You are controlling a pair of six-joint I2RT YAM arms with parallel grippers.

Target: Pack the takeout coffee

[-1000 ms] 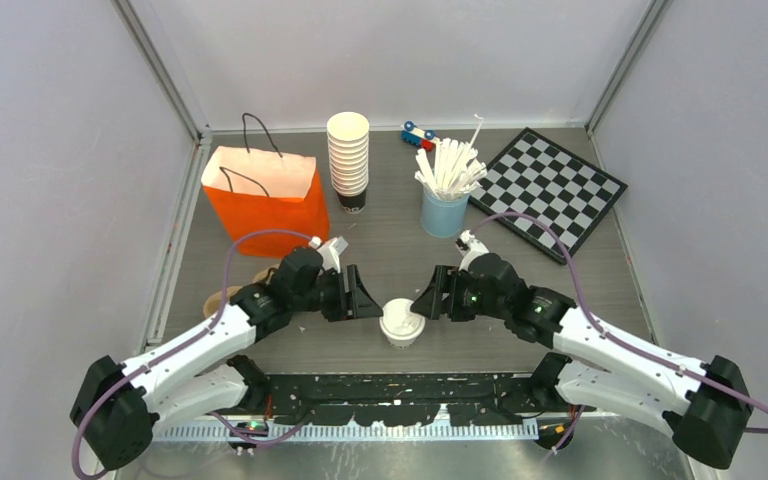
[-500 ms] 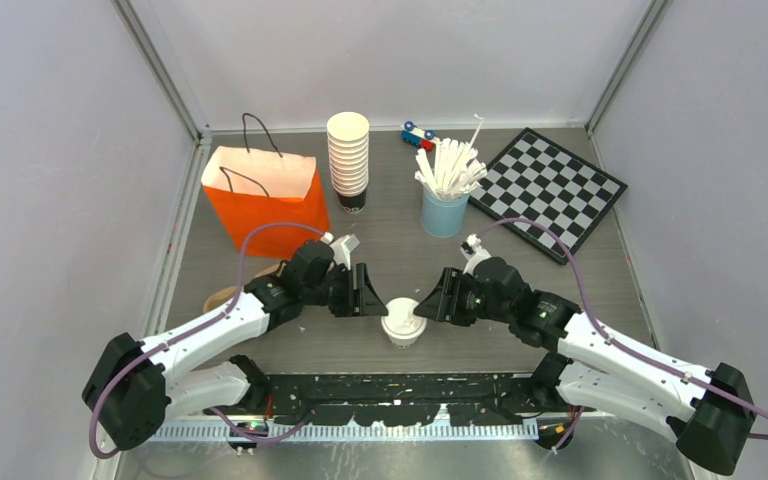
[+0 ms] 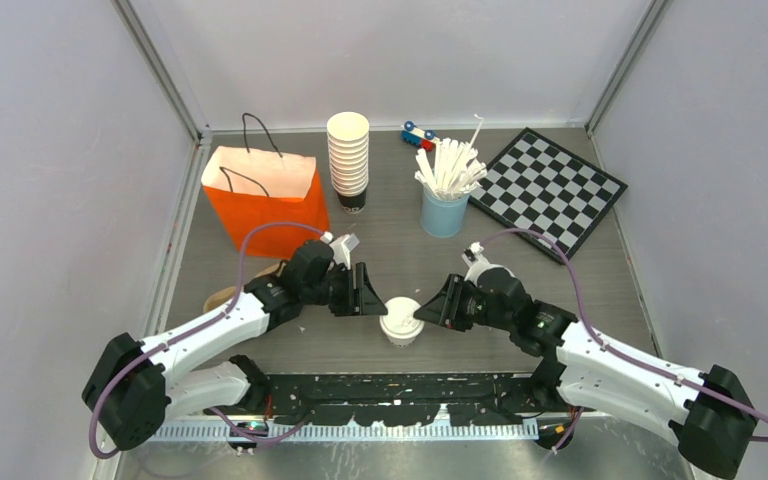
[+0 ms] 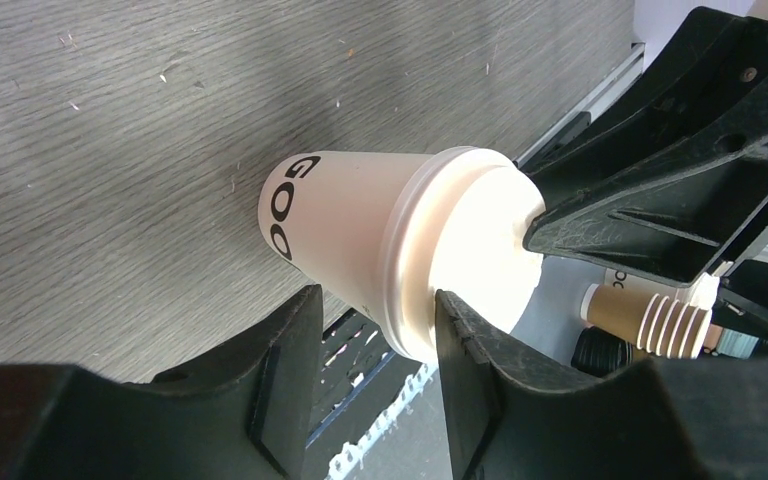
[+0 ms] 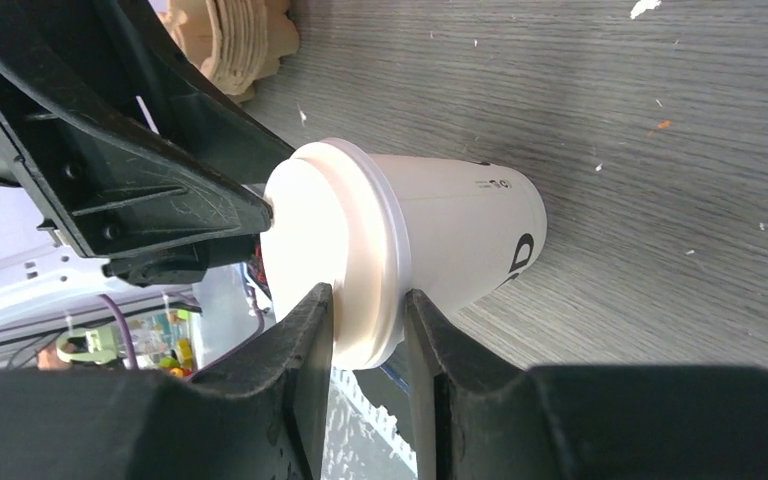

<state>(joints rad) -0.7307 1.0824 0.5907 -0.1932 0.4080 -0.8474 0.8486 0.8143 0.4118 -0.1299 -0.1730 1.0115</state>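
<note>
Top external: the coffee cup (image 3: pixel 401 320) stands on the worktop (image 3: pixel 400 250) between both arms. Left wrist: left jaws sit half open around its lid (image 4: pixel 460 250), a gap showing. Right wrist: right jaws pinch the lid; a soft squeeze and straight lift seem best.

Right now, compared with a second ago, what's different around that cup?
The right gripper narrowed its jaws, and its fingers now seem to pinch the lid rim of the cup. The left gripper edged closer to the cup and narrowed a little, with a gap showing beside one finger. The cup, bag and chessboard stayed put.
</note>
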